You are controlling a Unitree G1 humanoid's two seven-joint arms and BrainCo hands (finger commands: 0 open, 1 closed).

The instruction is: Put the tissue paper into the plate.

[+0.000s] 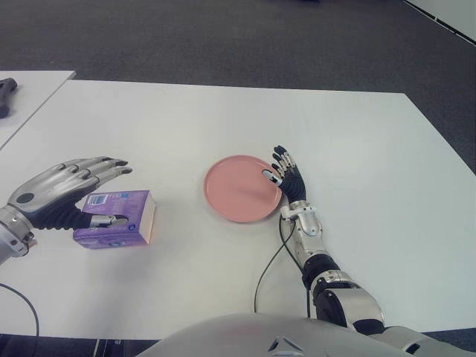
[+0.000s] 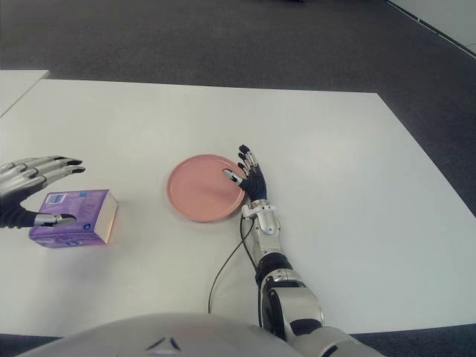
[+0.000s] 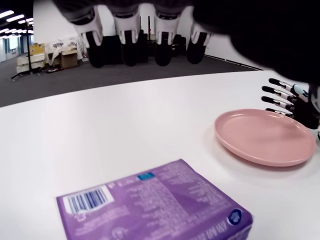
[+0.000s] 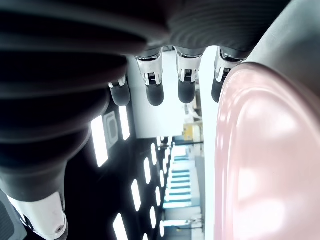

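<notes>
Presently, one purple tissue pack (image 1: 117, 218) (barcode and printed text on its wrapper) lies flat on the white table (image 1: 223, 126), directly beneath the left hand (image 1: 63, 192). That hand hovers just over the pack with fingers (image 1: 104, 166) extended and spread, thumb alongside the pack's near face; whether the thumb touches cannot be told, and nothing is gripped. One pink plate (image 1: 242, 188), round and shallow, stands well apart from the pack, toward the right hand (image 1: 286, 176). That hand sits at the plate's right-side rim with straight, spread fingers, thumb over the rim. One dark cable (image 1: 269, 264) trails beside the right forearm.
</notes>
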